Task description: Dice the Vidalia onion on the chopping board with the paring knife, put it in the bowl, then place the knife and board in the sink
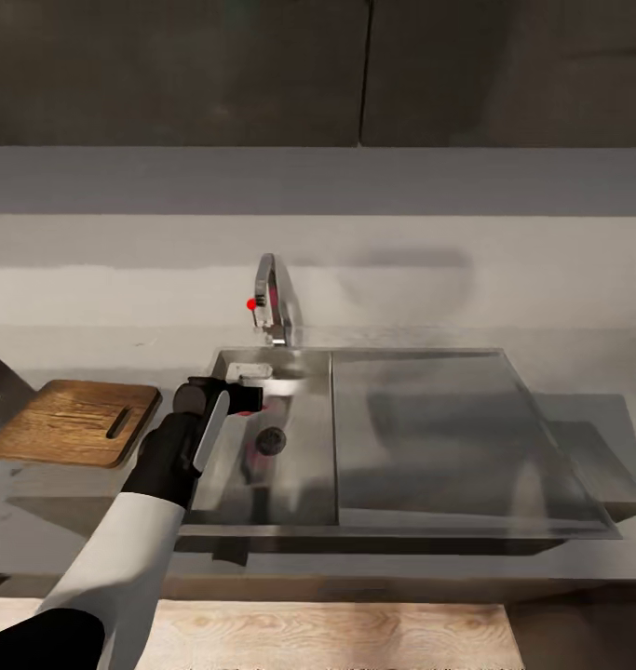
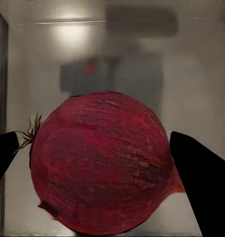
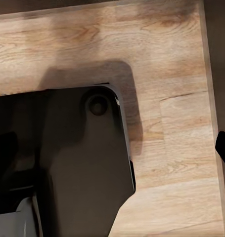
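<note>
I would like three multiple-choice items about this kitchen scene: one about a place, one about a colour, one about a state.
1. Where does the chopping board lie?
A. on the countertop, left of the sink
B. inside the basin
C. on the drainboard

2. What colour is the knob on the tap?
A. blue
B. red
C. green

3. How does the left gripper stand to the onion?
A. fingers either side of it
B. far from it
C. under it

Answers: 1 A, the head view shows it there. 2 B, a red dot. 3 A, the left wrist view shows dark fingers flanking it.
</note>
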Motion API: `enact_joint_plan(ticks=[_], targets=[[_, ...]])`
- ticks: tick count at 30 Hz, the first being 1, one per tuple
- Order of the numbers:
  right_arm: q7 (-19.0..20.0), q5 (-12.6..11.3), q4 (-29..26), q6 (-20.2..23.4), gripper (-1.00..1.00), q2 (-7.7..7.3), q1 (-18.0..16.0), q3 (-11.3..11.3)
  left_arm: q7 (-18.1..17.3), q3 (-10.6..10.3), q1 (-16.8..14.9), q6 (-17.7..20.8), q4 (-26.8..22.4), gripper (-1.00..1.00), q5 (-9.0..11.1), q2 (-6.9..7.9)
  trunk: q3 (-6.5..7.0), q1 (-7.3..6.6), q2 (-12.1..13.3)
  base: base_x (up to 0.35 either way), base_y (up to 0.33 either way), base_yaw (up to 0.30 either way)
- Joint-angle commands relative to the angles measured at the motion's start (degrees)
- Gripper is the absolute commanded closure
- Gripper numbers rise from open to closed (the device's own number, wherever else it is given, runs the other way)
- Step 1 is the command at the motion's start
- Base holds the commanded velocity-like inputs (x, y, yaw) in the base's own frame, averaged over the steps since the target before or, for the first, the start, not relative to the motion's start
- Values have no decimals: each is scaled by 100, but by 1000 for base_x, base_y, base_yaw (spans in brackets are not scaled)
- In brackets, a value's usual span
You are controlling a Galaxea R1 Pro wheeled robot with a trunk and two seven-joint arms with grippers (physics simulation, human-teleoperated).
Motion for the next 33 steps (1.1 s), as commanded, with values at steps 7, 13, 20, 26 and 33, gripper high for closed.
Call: enact_joint_plan(ticks=[7,13,20,26,33], targets=[[-18,-36,-9,-8,-100,-2,3,18,43,-7,-3,181,-286,100,40,-5,54,2,-9,-31,0,0],[-22,-36,-10,-8,-100,-2,4,18,43,-7,-5,193,-478,100,46,-9,108,2,-9,-1,0,0],[-24,-36,-10,-8,-100,-4,3,18,43,-7,-6,203,-566,100,49,-10,171,2,-9,-1,1,0],[-25,-36,-10,-8,-100,-2,4,18,43,-7,-7,204,-574,100,49,-10,225,2,-9,-142,138,0],[-25,-36,-10,-8,-100,-2,4,18,43,-7,-2,204,-592,100,49,-10,288,2,-9,-218,208,0]])
